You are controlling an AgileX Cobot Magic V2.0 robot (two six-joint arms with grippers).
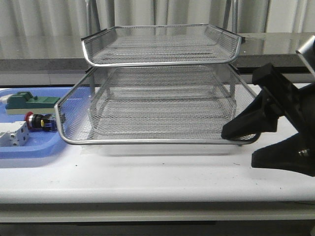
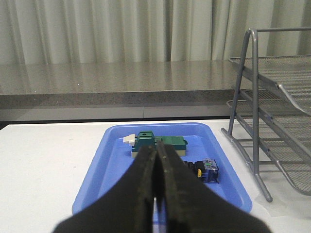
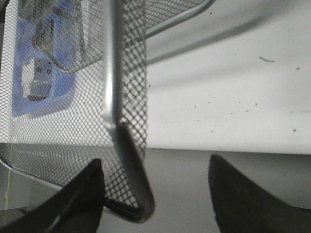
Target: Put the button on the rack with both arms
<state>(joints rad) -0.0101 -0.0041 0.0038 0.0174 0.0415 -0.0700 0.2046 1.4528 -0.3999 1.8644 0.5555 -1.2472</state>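
Note:
The button [image 1: 37, 121], with a red cap and a black-and-yellow body, lies in the blue tray [image 1: 29, 147] left of the rack [image 1: 157, 141]. In the left wrist view only its blue rear block and yellow edge show [image 2: 206, 171], beside my fingers. My left gripper [image 2: 158, 151] is shut with nothing in it, held level and raised short of the tray, pointing toward it; it is out of the front view. My right gripper [image 1: 237, 131] stands open at the rack's front right corner, and the lower tray's rim corner [image 3: 130, 189] lies between its fingers [image 3: 82, 199].
In the blue tray [image 2: 97, 170], a green block on a beige base [image 1: 29, 102] [image 2: 158, 143] lies behind the button and a white-grey terminal block [image 1: 15, 135] in front of it. The rack's legs [image 2: 252, 145] stand right of the tray. The table's front edge is close below the right gripper.

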